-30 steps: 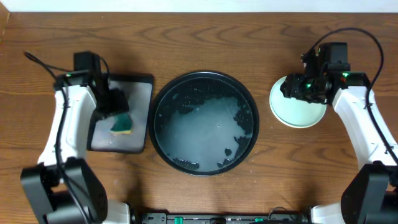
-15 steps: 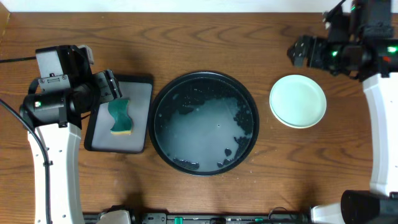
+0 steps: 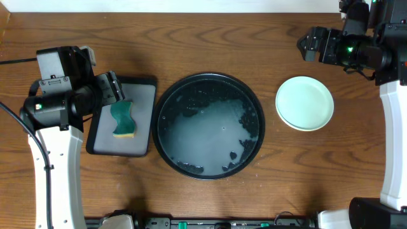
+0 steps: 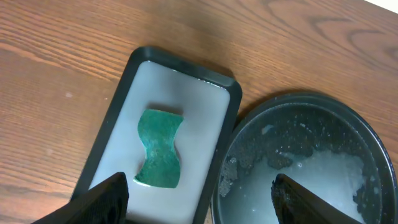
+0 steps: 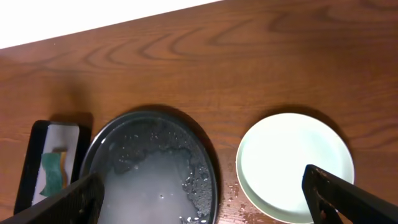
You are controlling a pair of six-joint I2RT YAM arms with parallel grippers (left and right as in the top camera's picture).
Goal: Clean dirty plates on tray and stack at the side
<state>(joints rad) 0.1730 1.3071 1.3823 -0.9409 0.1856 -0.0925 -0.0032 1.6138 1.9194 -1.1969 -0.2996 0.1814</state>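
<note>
The round black tray [image 3: 259,127] sits mid-table, holding cloudy water and dark crumbs and no plates; it also shows in the left wrist view [image 4: 298,98] and the right wrist view [image 5: 149,113]. The plates [image 3: 304,103] are stacked to its right on the wood with a pale mint one on top [image 5: 292,162]; a second rim shows beneath, and no yellow plate is visible. My left gripper [image 3: 113,89] is raised, open and empty above the sponge tray [image 4: 202,202]. My right gripper [image 3: 310,44] is raised behind the plates, open and empty [image 5: 208,199].
A green sponge [image 3: 123,119] lies on a rectangular black-rimmed grey tray [image 3: 143,102] left of the round tray; both show in the left wrist view, the sponge [image 4: 160,155] on that tray [image 4: 180,93]. Water drops lie on the wood between tray and plates.
Both arms have risen. The left gripper lifted off the sponge, which stays on its tray. The right gripper lifted off the plate stack and moved back and up.
</note>
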